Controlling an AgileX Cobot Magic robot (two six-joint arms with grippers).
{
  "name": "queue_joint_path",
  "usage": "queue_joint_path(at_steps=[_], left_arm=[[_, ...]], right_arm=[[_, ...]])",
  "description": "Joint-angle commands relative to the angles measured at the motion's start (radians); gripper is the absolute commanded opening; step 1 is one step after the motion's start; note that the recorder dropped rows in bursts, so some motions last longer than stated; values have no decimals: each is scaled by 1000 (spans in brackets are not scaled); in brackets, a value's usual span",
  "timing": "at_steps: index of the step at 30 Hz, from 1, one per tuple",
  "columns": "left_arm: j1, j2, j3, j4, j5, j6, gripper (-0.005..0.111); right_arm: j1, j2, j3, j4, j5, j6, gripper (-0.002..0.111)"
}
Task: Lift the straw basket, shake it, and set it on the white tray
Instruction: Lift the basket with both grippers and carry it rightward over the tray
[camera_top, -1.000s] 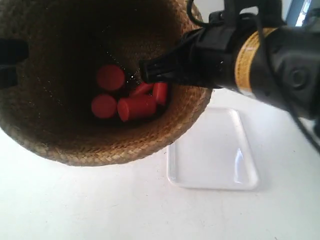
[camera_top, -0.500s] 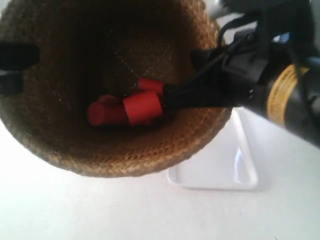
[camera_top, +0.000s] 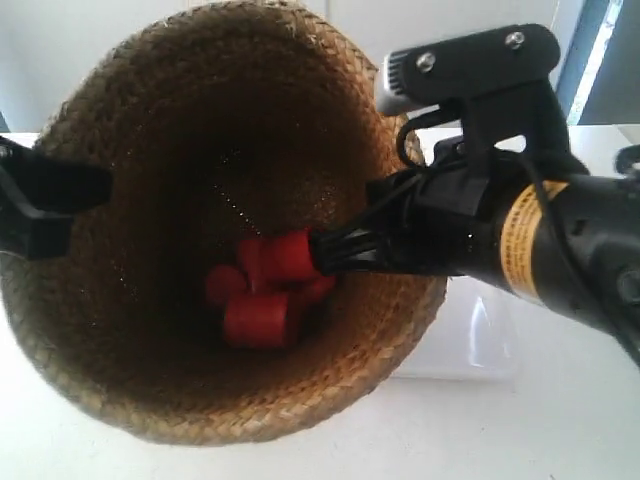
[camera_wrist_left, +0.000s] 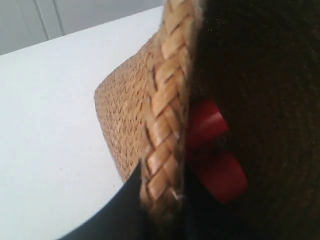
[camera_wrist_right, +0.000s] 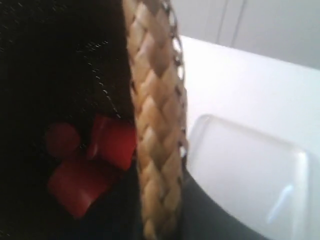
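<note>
Woven rim pinched on opposite sides: left gripper (camera_wrist_left: 160, 212) and right gripper (camera_wrist_right: 157, 217) each clamp the straw basket (camera_top: 150, 385), held aloft with red cylinders (camera_top: 262, 300) inside. The white tray (camera_wrist_right: 250, 180) lies low, just off the right gripper's side, so that arm is nearer.

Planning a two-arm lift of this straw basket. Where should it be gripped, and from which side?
Pinch the braided rim of the straw basket at two opposite sides, coming over the top with one finger inside and one outside. The flared mouth looks too wide to span, while the rim is a narrow edge; opposite holds should keep it level.
</note>
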Motion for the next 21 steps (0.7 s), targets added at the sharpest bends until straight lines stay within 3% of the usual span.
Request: queue_joint_path(at_steps=[1,3,4,7,9,11,14,18,19,21], left_arm=[[-4,-89,-4,85,-96,17,0],[-4,-43,46,90,-263,17,0],[-4,-17,49,85,-263,3,0],[-6,-36,-12,87,-58,-55,0],[-6,-82,-32,96,16,-55,0],[-6,-100,-3,139,-81,-55,0],[-4,-16,64,143,-263,-70,0],[-14,-38,-24,138,-9,-133,0],[-17,-70,-43,148,29,-133,0],[-15,-109,-35,213,-30,-133,0]], right_arm=[[17,-62,-22,-180,-88,-4,0],[-21,25,-6,-310,16,146,0],[-35,54,-8,-301,46,128,0],[7,13,-85,-5,42,-95,0],[48,-62,-109,55,-32,-158,0],[45,-67,-88,-108,-93,-90,0],[-6,53,-46,-268,55,60,0],[36,41,-112,33,93,-164,0],[55,0,-117,56,57,-185,0],[67,-39,-101,-94,-55,-131,0]])
